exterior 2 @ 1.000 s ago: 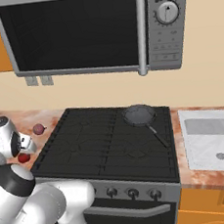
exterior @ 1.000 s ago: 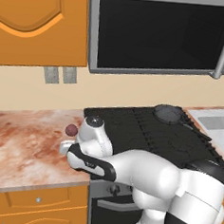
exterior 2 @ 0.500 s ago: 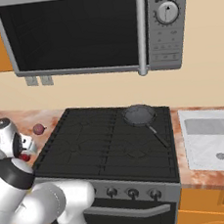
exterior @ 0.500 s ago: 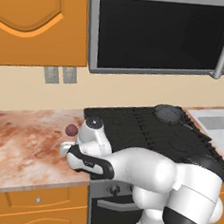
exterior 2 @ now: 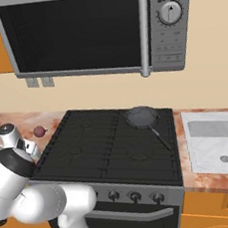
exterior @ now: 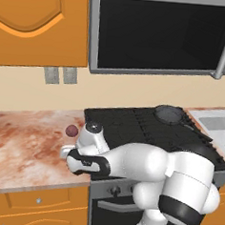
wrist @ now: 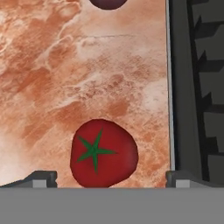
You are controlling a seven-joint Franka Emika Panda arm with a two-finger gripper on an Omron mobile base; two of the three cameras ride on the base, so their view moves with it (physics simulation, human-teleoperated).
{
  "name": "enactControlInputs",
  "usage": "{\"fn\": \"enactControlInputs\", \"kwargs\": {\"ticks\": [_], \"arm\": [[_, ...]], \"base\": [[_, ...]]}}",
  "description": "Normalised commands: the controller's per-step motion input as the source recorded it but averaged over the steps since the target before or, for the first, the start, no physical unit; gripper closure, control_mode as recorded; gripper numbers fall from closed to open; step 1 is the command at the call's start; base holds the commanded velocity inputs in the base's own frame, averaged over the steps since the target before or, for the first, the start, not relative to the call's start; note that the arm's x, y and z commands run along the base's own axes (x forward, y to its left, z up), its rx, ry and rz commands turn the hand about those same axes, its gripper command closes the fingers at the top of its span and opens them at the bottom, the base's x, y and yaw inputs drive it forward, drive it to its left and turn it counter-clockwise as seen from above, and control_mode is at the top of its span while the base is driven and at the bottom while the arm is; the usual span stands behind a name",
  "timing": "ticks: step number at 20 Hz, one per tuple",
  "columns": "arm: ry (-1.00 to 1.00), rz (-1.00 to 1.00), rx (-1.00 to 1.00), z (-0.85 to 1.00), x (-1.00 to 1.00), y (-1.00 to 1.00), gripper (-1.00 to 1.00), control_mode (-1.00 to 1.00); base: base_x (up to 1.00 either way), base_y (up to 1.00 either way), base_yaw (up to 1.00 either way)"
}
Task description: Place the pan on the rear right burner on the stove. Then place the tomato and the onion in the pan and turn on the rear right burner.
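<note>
The end effector (wrist: 105, 179) hangs low over the counter (exterior: 21, 145), just beside the left edge of the stove (exterior 2: 114, 146), with its jaws spread wide and nothing between them gripped. In the hand view the two dark fingertips (wrist: 39, 178) stand apart on either side of the tomato (wrist: 103, 153), which lies on the marbled counter with its green stem star facing up; whether the tips touch it I cannot tell. The tomato sits close to the counter's edge where it meets the stove. Farther back along that same edge rests the onion (exterior: 72, 130), a dull purple ball, well apart from the tomato and nearer the wall. The pan (exterior 2: 141, 117) sits on the rear right burner (exterior 2: 148, 124), at the far right corner of the stove, its black handle pointing toward the front right. It holds nothing. Above the stove hangs a microwave (exterior 2: 92, 33), and a sink (exterior 2: 217, 142) lies in the counter to the right of the stove.
</note>
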Motion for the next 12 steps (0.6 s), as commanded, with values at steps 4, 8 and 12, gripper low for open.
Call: {"fn": "enactControlInputs", "kwargs": {"ticks": [4,8,12], "arm": [[0.00,0.00,0.00,-0.14,0.08,0.02,-1.00,-1.00],[0.00,0.00,0.00,-0.11,0.08,0.08,-1.00,-1.00],[0.02,0.00,0.00,-0.18,0.02,0.15,-1.00,-1.00]], "base": [[0.00,0.00,0.00],[0.00,0.00,0.00],[0.00,0.00,0.00]]}}
